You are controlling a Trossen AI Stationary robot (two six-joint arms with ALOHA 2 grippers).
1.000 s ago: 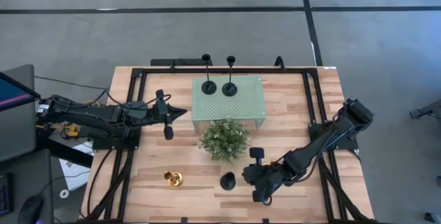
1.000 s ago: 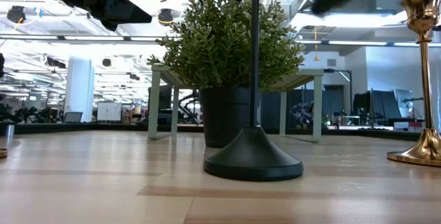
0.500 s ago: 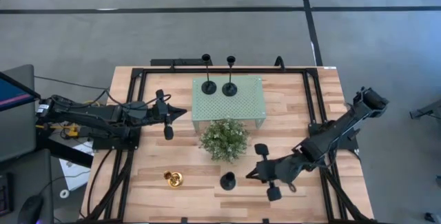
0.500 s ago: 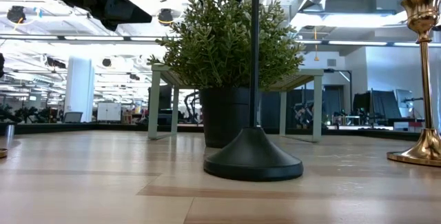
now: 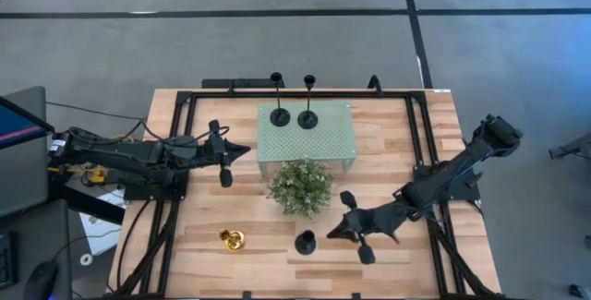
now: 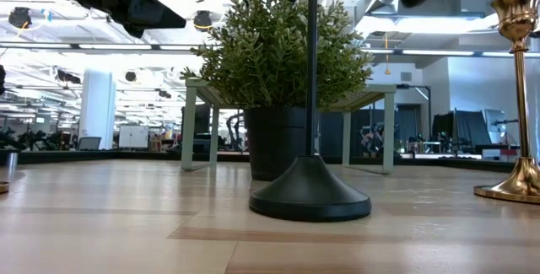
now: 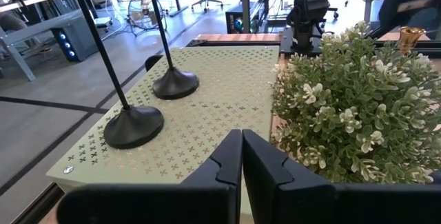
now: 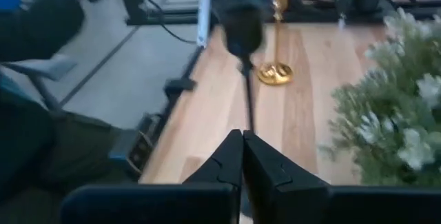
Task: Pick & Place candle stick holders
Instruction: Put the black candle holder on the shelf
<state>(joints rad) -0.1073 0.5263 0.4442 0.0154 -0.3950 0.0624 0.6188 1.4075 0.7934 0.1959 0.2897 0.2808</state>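
Meanwhile, right end effector [image 5: 338,234] beside black holder [image 5: 305,242].

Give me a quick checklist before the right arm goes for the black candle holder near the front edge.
1. Right gripper shut, empty: not ok, must open first.
2. Black candle holder upright on the table: ok.
3. Plant apart from that holder: ok.
4. Left gripper parked shut beside the green stand: ok.
5. Gold holder out of the path: ok.
6. Room left on the stand: ok.
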